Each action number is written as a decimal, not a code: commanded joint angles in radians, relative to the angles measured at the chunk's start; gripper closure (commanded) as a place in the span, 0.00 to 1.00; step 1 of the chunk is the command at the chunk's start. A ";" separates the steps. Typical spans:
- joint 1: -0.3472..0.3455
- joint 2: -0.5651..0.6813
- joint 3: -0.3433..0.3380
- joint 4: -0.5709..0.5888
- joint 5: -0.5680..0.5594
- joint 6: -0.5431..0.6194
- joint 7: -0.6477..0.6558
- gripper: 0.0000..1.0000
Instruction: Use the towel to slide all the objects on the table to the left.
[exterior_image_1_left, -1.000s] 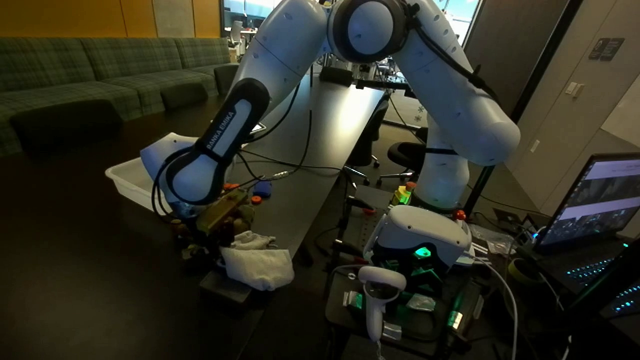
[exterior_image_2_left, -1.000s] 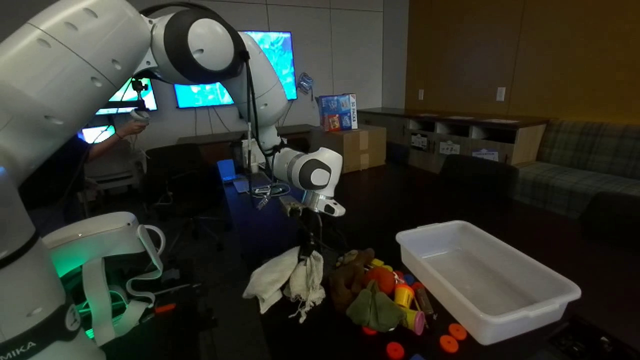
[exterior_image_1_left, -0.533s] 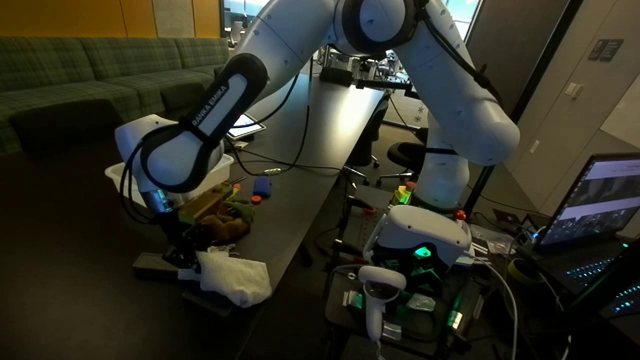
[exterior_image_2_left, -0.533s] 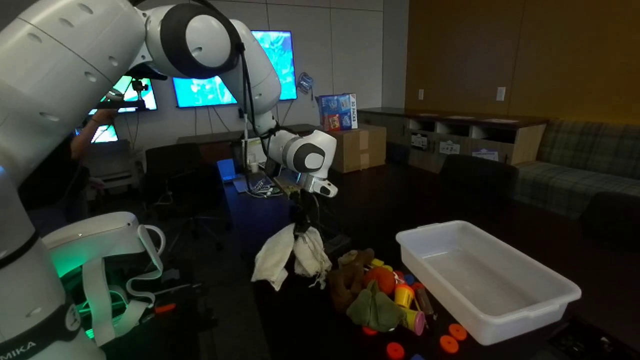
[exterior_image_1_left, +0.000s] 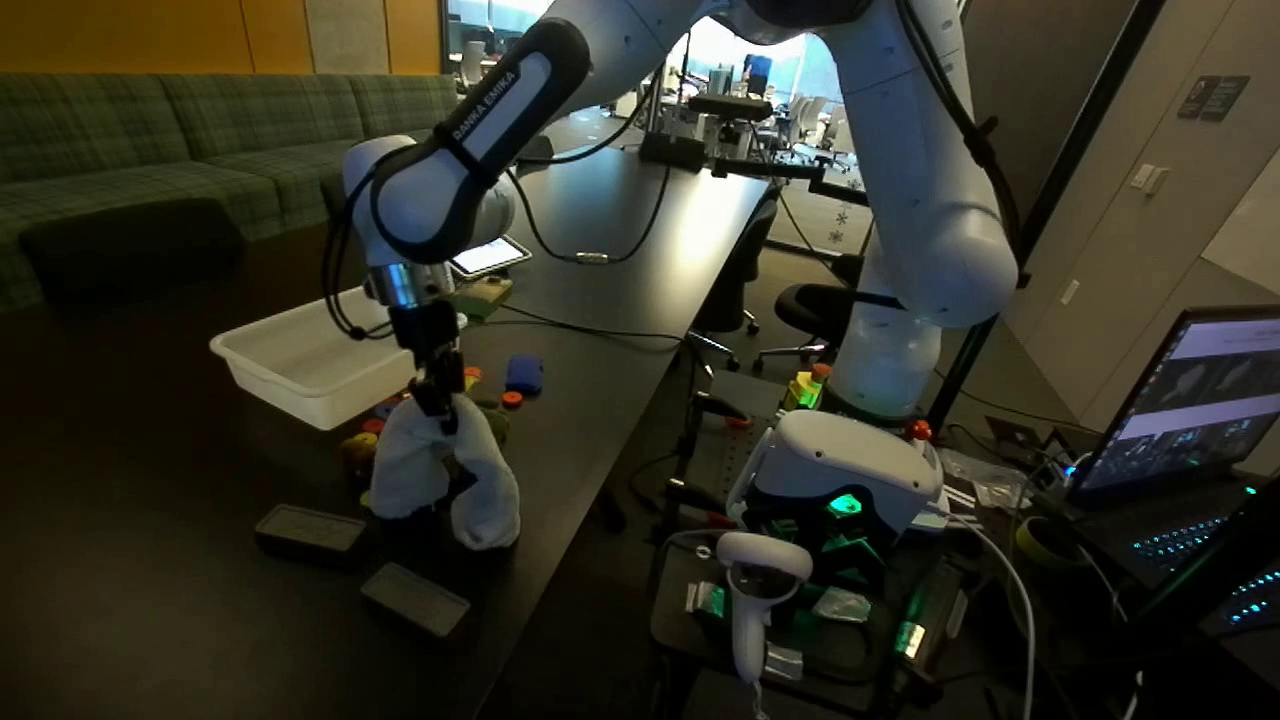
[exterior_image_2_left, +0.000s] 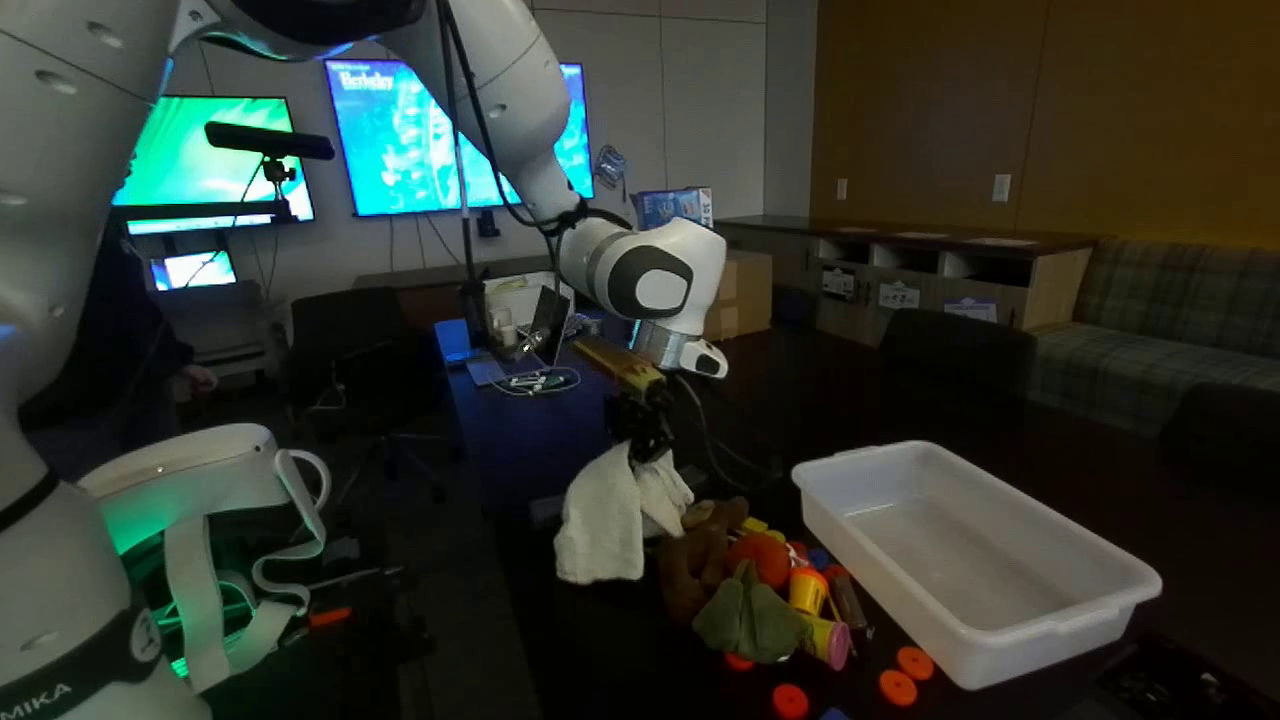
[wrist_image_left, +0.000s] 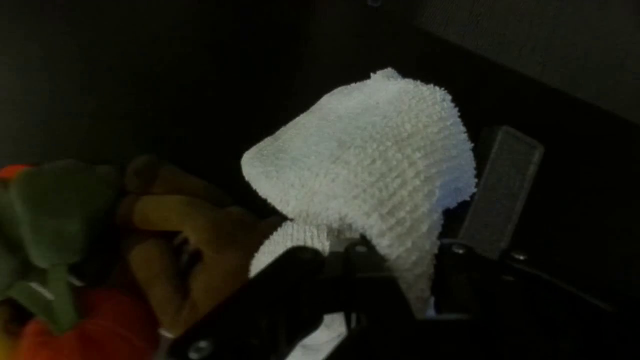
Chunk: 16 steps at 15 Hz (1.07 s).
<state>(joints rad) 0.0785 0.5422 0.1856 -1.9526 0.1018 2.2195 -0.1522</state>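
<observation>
The white towel hangs in two flaps from my gripper in both exterior views (exterior_image_1_left: 488, 500) (exterior_image_2_left: 600, 525) and fills the middle of the wrist view (wrist_image_left: 370, 155). My gripper (exterior_image_1_left: 440, 412) (exterior_image_2_left: 648, 452) points down, its fingers (wrist_image_left: 395, 272) pinching the towel's middle. The towel hangs beside a pile of toys, partly hiding it in an exterior view. The pile has a brown plush (exterior_image_2_left: 692, 575) (wrist_image_left: 210, 240), a green plush (exterior_image_2_left: 750, 620) (wrist_image_left: 65, 210), a red-orange ball-like toy (exterior_image_2_left: 762, 558), a yellow-pink cup (exterior_image_2_left: 828, 640) and several orange discs (exterior_image_2_left: 897, 687). Whether the towel touches the brown plush is unclear.
A white tub (exterior_image_1_left: 290, 385) (exterior_image_2_left: 985, 640) stands just beyond the pile. Two dark erasers, one (exterior_image_1_left: 312, 530) and another (exterior_image_1_left: 415, 600), lie on the near side of the towel. A blue block (exterior_image_1_left: 524, 373) lies near the table edge. A tablet (exterior_image_1_left: 490, 256) lies farther back.
My gripper has moved mostly upward, carrying the towel with it. The towel now hangs in two flaps, and both erasers are uncovered. The pile and tub have not visibly moved.
</observation>
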 joint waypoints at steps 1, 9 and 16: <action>-0.094 -0.156 -0.049 -0.151 0.010 0.054 -0.101 0.84; -0.203 -0.277 -0.297 -0.167 -0.159 0.162 0.024 0.84; -0.158 -0.018 -0.481 -0.058 -0.453 0.552 0.344 0.84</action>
<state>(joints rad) -0.1316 0.3619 -0.2046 -2.1097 -0.2309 2.6330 0.0389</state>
